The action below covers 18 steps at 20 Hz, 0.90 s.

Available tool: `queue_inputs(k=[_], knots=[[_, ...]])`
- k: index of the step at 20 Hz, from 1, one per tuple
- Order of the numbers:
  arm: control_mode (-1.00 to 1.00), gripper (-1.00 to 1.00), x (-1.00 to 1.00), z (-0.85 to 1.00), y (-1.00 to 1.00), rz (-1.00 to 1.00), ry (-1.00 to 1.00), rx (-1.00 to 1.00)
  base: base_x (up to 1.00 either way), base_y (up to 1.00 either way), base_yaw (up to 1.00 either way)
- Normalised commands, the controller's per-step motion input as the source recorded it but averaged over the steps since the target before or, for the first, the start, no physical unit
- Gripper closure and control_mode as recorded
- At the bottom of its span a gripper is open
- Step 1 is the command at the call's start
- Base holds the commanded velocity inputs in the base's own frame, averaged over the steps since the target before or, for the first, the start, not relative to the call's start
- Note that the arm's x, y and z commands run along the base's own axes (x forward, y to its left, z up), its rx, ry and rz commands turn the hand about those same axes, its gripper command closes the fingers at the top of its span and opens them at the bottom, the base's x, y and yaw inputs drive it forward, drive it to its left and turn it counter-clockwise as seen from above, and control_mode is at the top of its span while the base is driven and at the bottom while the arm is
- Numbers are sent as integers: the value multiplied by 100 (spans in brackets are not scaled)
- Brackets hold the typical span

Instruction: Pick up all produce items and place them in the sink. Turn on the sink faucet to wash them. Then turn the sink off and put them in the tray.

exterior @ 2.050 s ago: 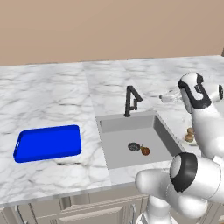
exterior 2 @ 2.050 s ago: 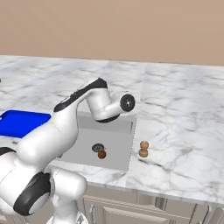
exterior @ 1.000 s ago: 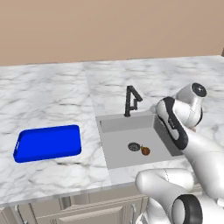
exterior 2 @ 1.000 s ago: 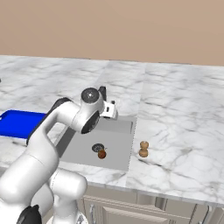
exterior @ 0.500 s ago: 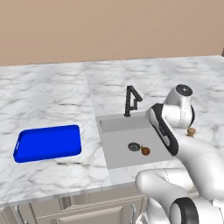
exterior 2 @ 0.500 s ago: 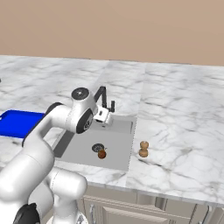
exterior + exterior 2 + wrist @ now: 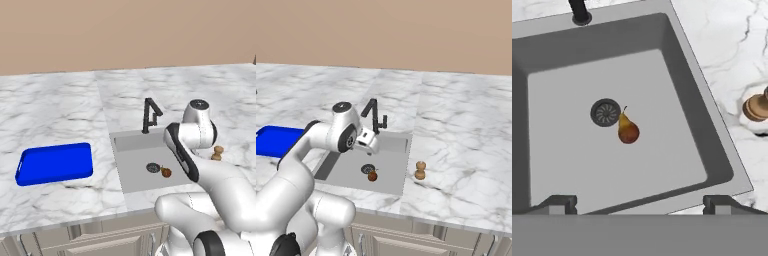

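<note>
An orange-brown pear with a short stem, one of the produce items point(image 7: 628, 132), lies on the floor of the grey sink point(image 7: 572, 150) right beside the round drain point(image 7: 605, 112); it also shows as the pear point(image 7: 166, 173) point(image 7: 372, 175). A tan-brown wooden shaker point(image 7: 757, 106) point(image 7: 420, 170) point(image 7: 217, 152) sits on the marble counter just right of the basin. My gripper point(image 7: 639, 202) point(image 7: 370, 148) hangs open above the sink, looking down into it, with nothing between its fingers. The black sink faucet point(image 7: 150, 115) point(image 7: 375, 116) stands at the basin's back edge. The blue tray point(image 7: 55, 163) lies on the counter to the left.
Marble counter point(image 7: 60, 110) runs wide on both sides of the basin, with a tan wall behind it. My white forearm point(image 7: 182, 155) crosses over the right side of the sink in the left base view. Cabinet fronts run below the counter's front edge.
The arm has swung from above the counter at the right to over the sink and lowered. The jaws stayed open. The pear and the counter shaker have not moved.
</note>
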Motion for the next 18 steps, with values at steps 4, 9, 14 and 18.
queue_inputs(k=[4, 9, 14, 18], knots=[[-100, -100, -16, -32, 15, -6, 14, -2, 0, 0, 0], [-100, -100, -8, -28, 11, -6, 15, -1, 0, 0, 0], [-100, -100, 0, -14, 1, -5, 13, 0, 0, 0, 0], [-100, -100, 0, -11, 0, -3, 12, 0, 0, 0, 0]])
